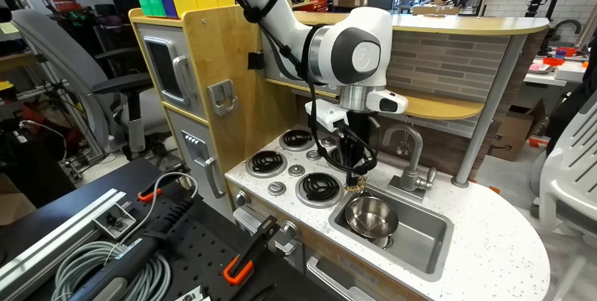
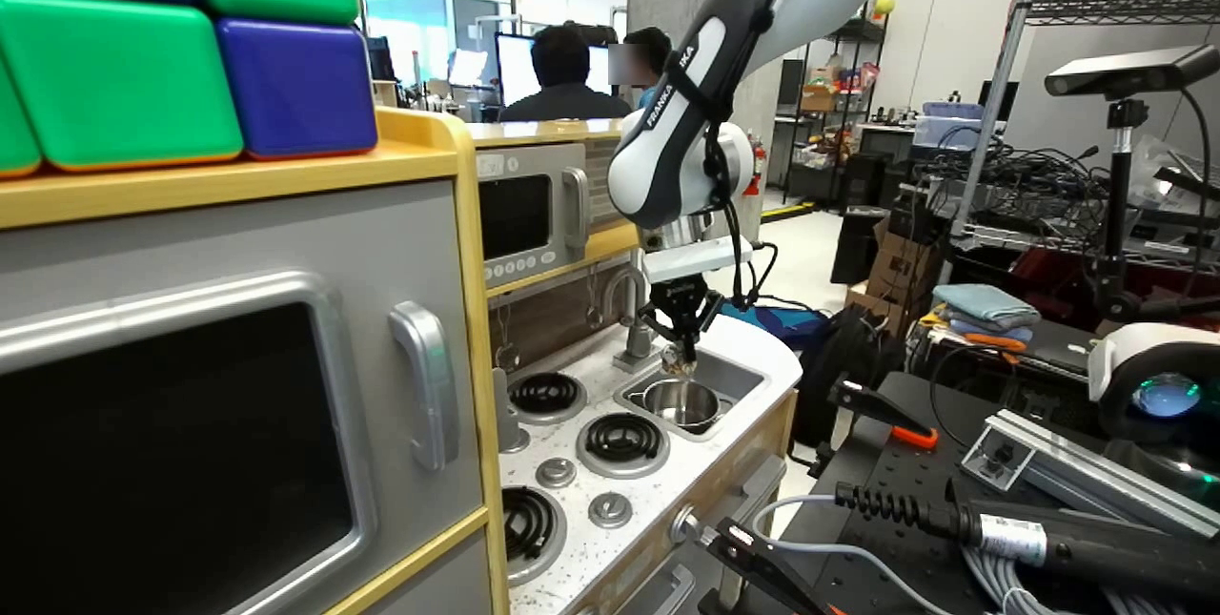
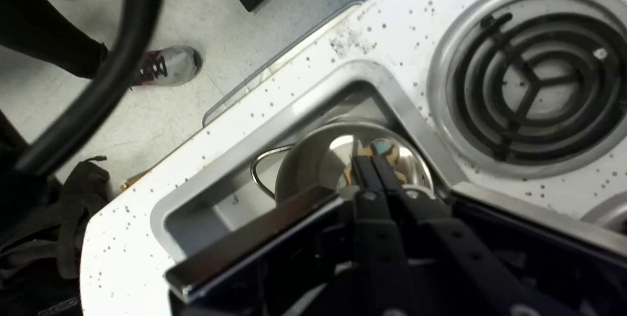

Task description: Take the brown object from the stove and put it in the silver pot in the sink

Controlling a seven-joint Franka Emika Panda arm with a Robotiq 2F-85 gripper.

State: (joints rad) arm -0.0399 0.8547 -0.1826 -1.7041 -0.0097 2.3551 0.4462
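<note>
Speckled white counter (image 1: 494, 245) surrounds a sink (image 1: 419, 231) holding the silver pot (image 1: 372, 226). Above the pot, my gripper (image 3: 373, 159), almost closed, pinches the brown object (image 1: 358, 184); higher up, my arm (image 2: 720, 29) reads "FRANKA".

The counter (image 1: 494, 249) is dark-speckled white, the sink (image 1: 422, 242) grey, the pot (image 1: 371, 212) silver. The object (image 3: 384, 149) is tan-brown with dark markings and, through the blur, perhaps a teal patch; the gripper (image 3: 373, 160) is black. In an exterior view, the burners (image 1: 320, 189) left of the sink are black, silver-rimmed; the blocks (image 1: 182, 0) far left yellow, green and blue.
</note>
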